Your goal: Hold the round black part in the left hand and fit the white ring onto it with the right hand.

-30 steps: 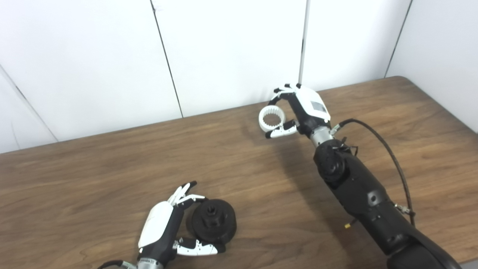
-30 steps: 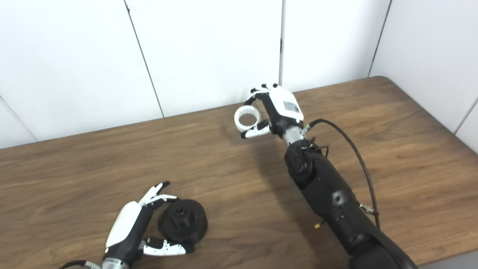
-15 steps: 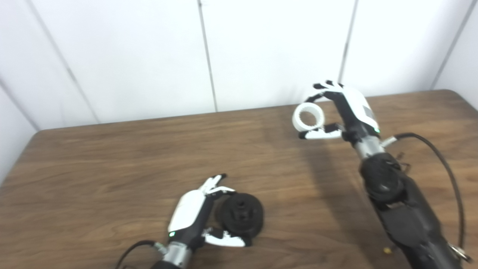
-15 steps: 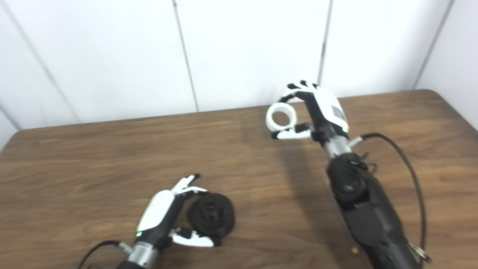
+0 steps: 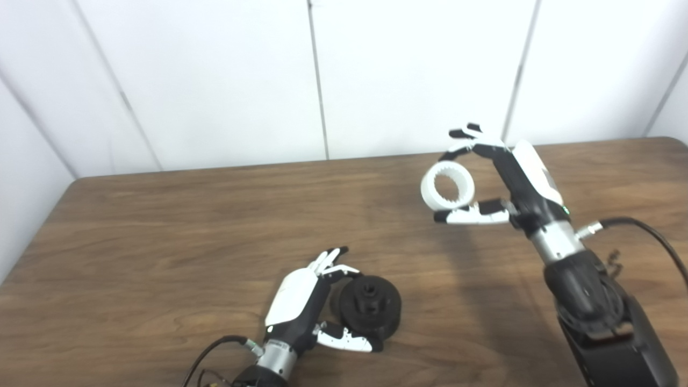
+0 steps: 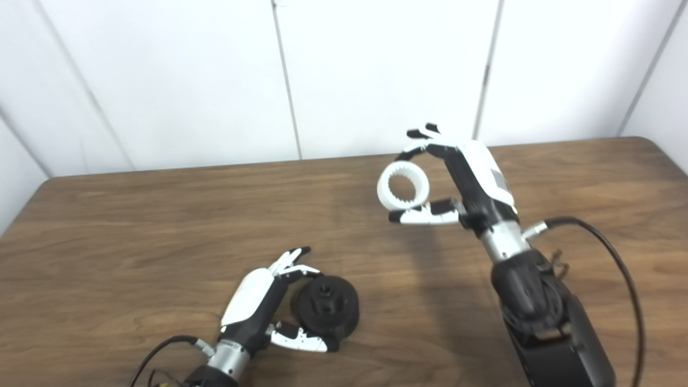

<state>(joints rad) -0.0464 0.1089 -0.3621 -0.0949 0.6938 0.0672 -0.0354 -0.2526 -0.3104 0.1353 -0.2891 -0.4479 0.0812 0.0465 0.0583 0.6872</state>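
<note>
The round black part [image 5: 372,308] rests on the wooden table [image 5: 161,226] at the front middle. My left hand [image 5: 301,301] lies beside it on its left, with fingers and thumb cupped around its sides. My right hand [image 5: 502,180] is raised above the table at the right, shut on the white toothed ring [image 5: 447,186], which it pinches between fingers above and thumb below. The ring's hole faces the camera. The ring is far up and right of the black part.
A black cable [image 5: 645,236] runs beside my right forearm. White wall panels [image 5: 322,80] stand behind the table's far edge. The table's left edge [image 5: 37,231] is in view.
The camera has swung to the left, so the whole picture shifted right. My right hand with the ring has lifted and come a little nearer. The left hand stays at the black part.
</note>
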